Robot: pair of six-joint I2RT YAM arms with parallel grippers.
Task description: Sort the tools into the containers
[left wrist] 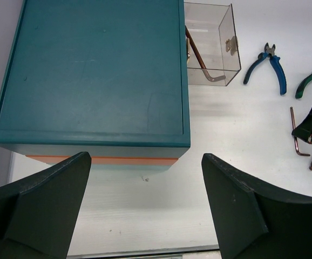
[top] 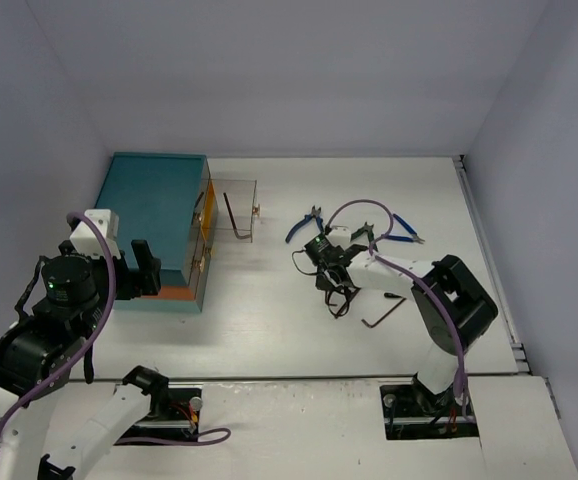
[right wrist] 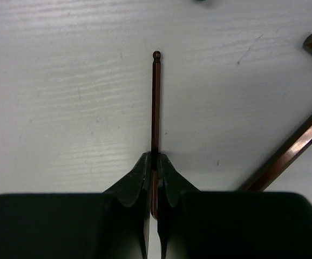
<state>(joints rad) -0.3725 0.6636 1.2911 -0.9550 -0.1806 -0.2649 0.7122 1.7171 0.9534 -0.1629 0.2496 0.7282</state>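
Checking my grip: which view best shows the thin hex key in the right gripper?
Right wrist view: the thin hex key sticks straight out of the shut right gripper, ball end clear. Top external loses it against the dark gripper; left wrist shows it tiny at the frame's right edge.

teal chest (left wrist: 91, 70), orange band (left wrist: 102, 160)

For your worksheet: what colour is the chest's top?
Teal; the chest shows best in the left wrist view.
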